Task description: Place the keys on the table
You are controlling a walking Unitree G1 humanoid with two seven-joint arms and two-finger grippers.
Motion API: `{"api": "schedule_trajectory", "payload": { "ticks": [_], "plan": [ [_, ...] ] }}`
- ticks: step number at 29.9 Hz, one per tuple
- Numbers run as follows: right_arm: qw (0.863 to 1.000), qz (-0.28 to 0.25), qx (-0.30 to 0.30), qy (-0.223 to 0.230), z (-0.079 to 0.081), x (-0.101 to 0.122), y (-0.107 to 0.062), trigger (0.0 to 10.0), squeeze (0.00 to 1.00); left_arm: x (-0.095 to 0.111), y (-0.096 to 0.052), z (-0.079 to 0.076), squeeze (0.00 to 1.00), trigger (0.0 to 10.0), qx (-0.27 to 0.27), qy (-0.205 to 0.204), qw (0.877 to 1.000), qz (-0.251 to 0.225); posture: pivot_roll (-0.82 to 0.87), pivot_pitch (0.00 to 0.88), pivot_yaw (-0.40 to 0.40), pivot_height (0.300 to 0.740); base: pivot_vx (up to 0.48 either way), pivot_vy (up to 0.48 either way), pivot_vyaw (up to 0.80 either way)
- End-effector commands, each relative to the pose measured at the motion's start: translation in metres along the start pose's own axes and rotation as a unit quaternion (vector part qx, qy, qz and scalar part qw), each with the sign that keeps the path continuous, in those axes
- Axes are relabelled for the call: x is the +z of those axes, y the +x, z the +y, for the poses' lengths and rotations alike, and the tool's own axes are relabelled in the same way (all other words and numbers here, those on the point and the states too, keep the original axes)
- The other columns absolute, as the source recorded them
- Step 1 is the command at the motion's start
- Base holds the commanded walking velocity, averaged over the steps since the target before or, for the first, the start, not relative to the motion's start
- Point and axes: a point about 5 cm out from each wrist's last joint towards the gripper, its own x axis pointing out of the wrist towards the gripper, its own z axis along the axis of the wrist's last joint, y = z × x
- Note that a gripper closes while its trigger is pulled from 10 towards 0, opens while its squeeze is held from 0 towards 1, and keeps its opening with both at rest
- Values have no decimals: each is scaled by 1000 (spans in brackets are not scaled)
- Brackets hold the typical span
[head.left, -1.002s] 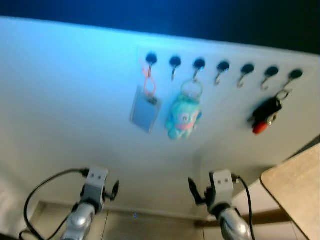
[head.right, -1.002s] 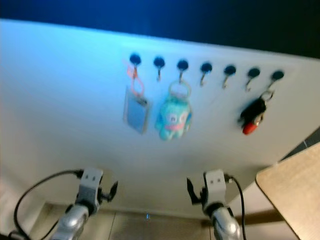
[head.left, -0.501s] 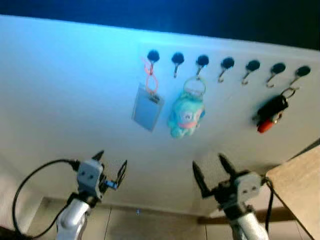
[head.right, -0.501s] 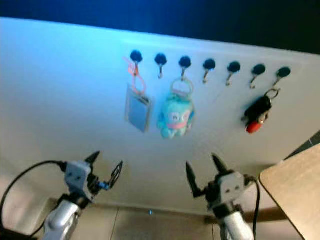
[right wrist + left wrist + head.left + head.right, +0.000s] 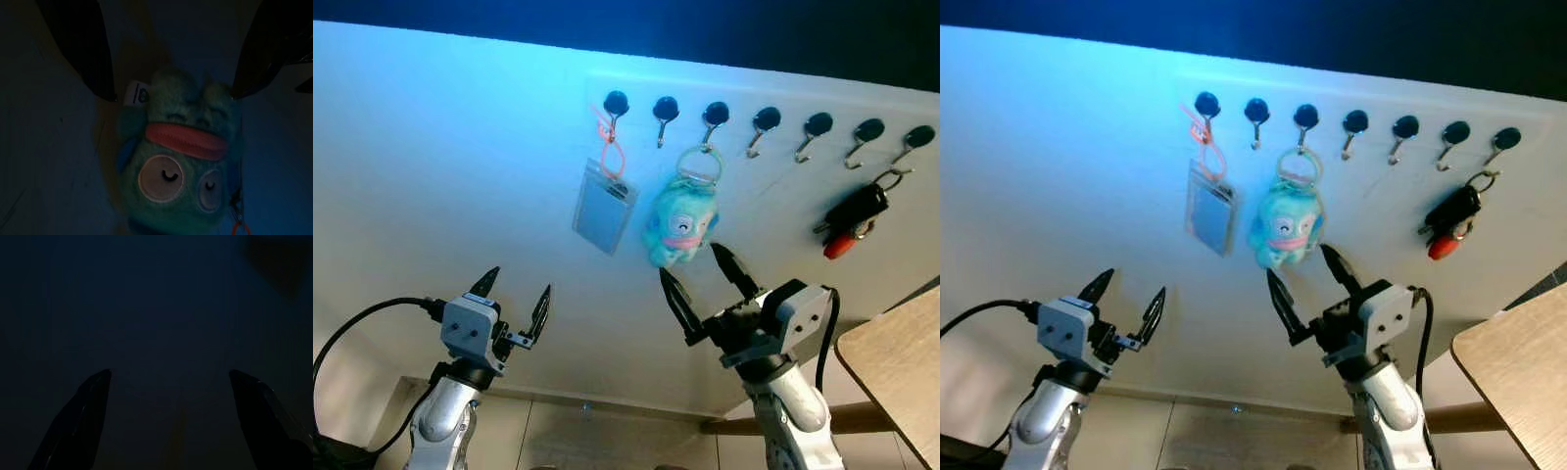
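Wooden counter (image 5: pixel 901 377) corner sits low at the right, beneath the white wall (image 5: pixel 460 176). Left hand (image 5: pixel 514 299) is raised, fingers spread, holding nothing. Right hand (image 5: pixel 698 281) gapes wide just below the teal plush toy (image 5: pixel 679 223), touching nothing. Beyond, black hooks (image 5: pixel 766 119) carry a badge holder (image 5: pixel 604 207), the plush, and the keys (image 5: pixel 850 214) far right.

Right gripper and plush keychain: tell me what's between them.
Nothing. In the right wrist view the open right gripper points straight at the plush keychain, with bare wall around.
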Motion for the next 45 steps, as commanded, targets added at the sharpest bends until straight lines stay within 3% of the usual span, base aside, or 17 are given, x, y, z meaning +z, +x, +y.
{"api": "schedule_trajectory", "payload": {
  "ticks": [1, 5, 11, 25, 26, 27, 28, 30, 31, 32, 33, 37, 45],
  "plan": [
    [1000, -5, 7, -10, 2, 8, 4, 10000, 0, 0, -3, 2, 0, 10000, 14, -5, 1000, 6, 63, 98, -87, 740, 0, 0, 0],
    [998, -39, -18, -39, 1, 29, 28, 10000, 0, 7, -2, 3, 0, 10000, 32, -9, 999, 0, 67, 105, -95, 740, 0, 0, 0],
    [998, -52, -11, -44, 4, 34, 39, 10000, 0, 12, 4, -8, 0, 10000, -10, -22, 1000, -8, 81, 106, -101, 740, 0, 0, 0],
    [999, -42, -6, -30, 15, 34, 38, 10000, 0, 28, 4, -34, 0, 10000, -126, -19, 991, -28, 80, 107, -95, 740, 0, 0, 0],
    [999, -42, -6, -29, 16, 34, 37, 9373, 0, 30, 3, -35, 0, 10000, -129, -17, 991, -33, 80, 107, -95, 740, 0, 0, 0],
    [999, -42, -6, -29, 16, 34, 37, 9373, 0, 30, 3, -35, 0, 10000, -129, -17, 991, -33, 80, 107, -95, 740, 0, 0, 0],
    [999, -40, -8, -25, 17, 34, 35, 5725, 0, 35, 3, -37, 0, 10000, -136, -2, 990, -47, 77, 110, -99, 740, 0, 0, 0],
    [999, -39, -9, -24, 17, 34, 34, 5725, 0, 37, 3, -37, 0, 10000, -139, 4, 989, -52, 78, 110, -100, 740, 0, 0, 0],
    [999, -39, -12, -17, 17, 34, 34, 2471, 0, 41, 3, -38, 0, 10000, -140, 8, 988, -62, 76, 110, -100, 740, 0, 0, 0],
    [999, -39, -12, -17, 17, 34, 34, 2471, 0, 41, 3, -38, 0, 10000, -140, 8, 988, -62, 76, 110, -100, 740, 0, 0, 0],
    [999, -40, -15, -9, 18, 35, 33, 0, 0, 46, 3, -39, 0, 10000, -140, 9, 987, -72, 75, 111, -101, 740, 0, 0, 0],
    [999, -43, -18, -3, 17, 37, 33, 0, 0, 61, 6, -42, 0, 10000, -140, 12, 985, -104, 75, 106, -105, 740, 0, 0, 0],
    [998, -49, -28, -1, 18, 42, 29, 0, 0, 66, 9, -44, 0, 10000, -137, 21, 984, -114, 75, 97, -108, 740, 0, 0, 0]
  ]
}}
